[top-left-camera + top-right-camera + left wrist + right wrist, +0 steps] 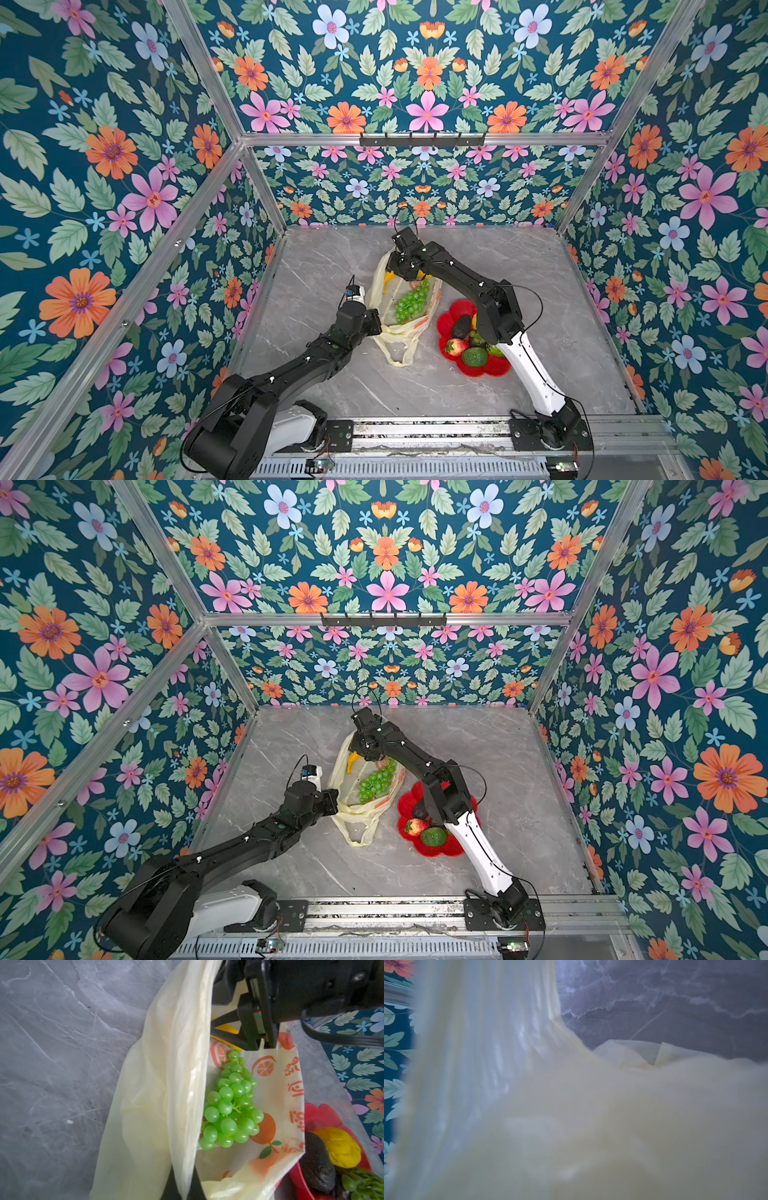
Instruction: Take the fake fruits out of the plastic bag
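Observation:
The plastic bag (398,332) lies in the middle of the table with its mouth towards me. My left gripper (185,1188) is shut on the bag's near rim and holds it up. Inside lie the green grape bunch (230,1105) and, at the far end, the yellow banana (225,1028). My right gripper (223,1029) reaches into the bag from the far side, one black finger on each side of the banana, still part open. The right wrist view shows only blurred bag film (591,1115), not the fingers.
A red flower-shaped plate (459,309) sits right of the bag under my right arm. It holds a dark avocado (461,326), a strawberry (456,346), a dark green fruit (474,356), a yellow lemon (342,1147) and a bumpy green fruit (361,1182). Flowered walls enclose the table.

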